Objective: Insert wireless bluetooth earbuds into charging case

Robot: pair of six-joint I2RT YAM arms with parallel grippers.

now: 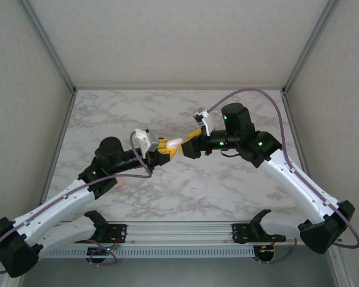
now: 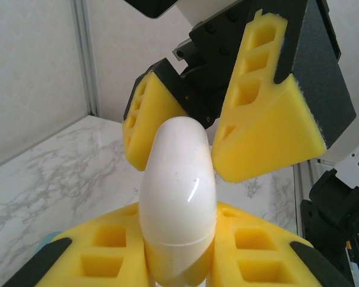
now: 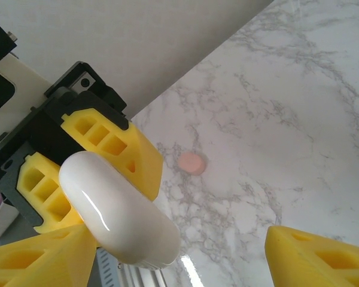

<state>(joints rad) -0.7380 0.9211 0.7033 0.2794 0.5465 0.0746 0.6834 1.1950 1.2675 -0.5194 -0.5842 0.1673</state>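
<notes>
A white oval charging case, lid closed, is held above the marble table. My left gripper is shut on its near end, with a yellow finger on either side. Its far end reaches between the fingers of my right gripper, which is open. In the right wrist view the case lies against that gripper's left finger, and the other finger stands well clear. A salmon-pink earbud lies on the table below. A teal bit shows beside my left finger.
Both arms meet over the middle of the table. Grey walls close the left, right and back sides. A metal rail with the arm bases runs along the near edge.
</notes>
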